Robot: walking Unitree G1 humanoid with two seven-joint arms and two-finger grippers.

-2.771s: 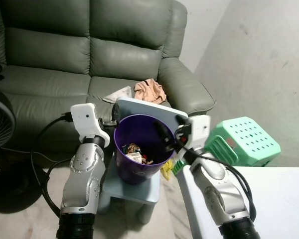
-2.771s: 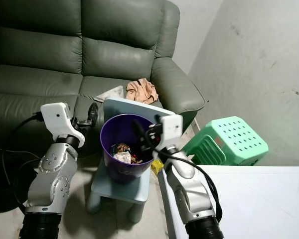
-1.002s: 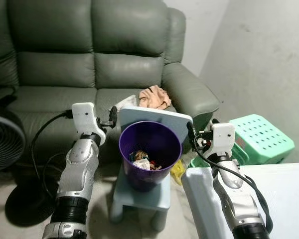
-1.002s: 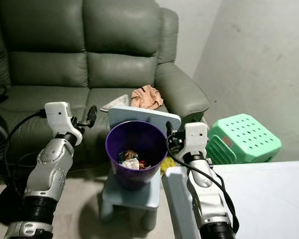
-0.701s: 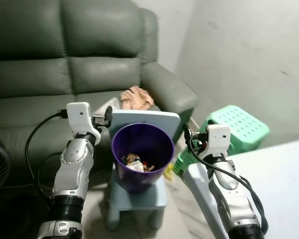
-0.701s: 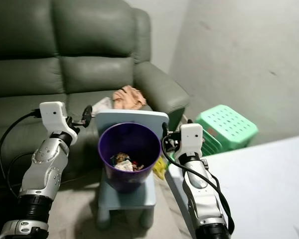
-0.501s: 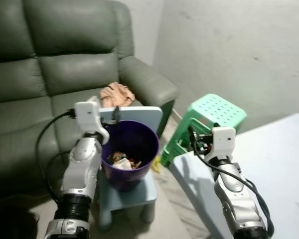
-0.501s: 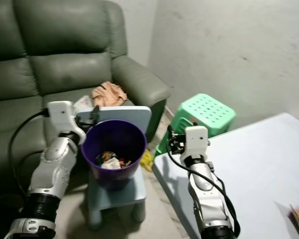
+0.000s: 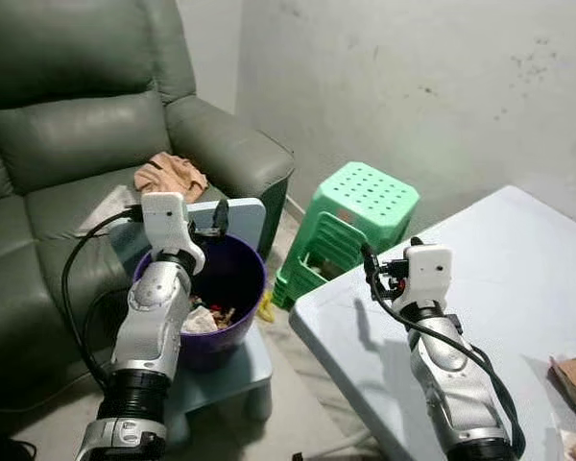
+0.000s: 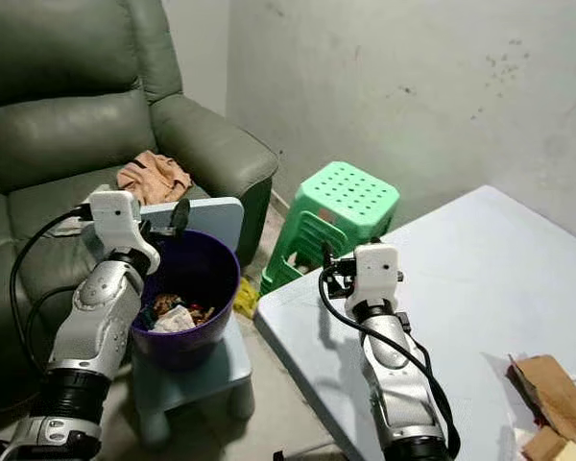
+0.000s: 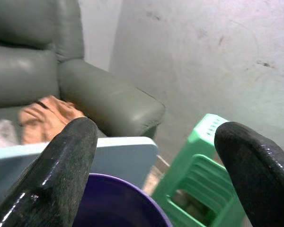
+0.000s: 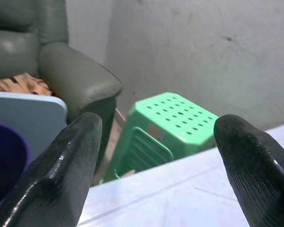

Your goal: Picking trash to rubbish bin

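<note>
A purple rubbish bin (image 9: 238, 280) stands on a light blue stool (image 9: 240, 360) before the sofa, with mixed trash (image 9: 202, 319) lying in its bottom. My left gripper (image 9: 220, 215) hovers open over the bin's back rim; its fingers (image 11: 61, 165) stand wide apart with nothing between them. My right gripper (image 9: 369, 261) is open and empty above the near corner of the white table (image 9: 518, 279), well to the right of the bin. Brown cardboard scraps (image 10: 554, 394) lie on the table at the right edge of my view.
A green plastic stool (image 9: 363, 213) stands between the bin and the wall. The grey-green sofa (image 9: 77, 125) carries a crumpled tan cloth (image 9: 169, 176). A small yellow scrap (image 9: 266, 307) lies on the floor beside the bin.
The camera has swung right, so sofa and bin slid left and the table came into view. My right gripper, earlier at the bin's rim, is now over the table corner.
</note>
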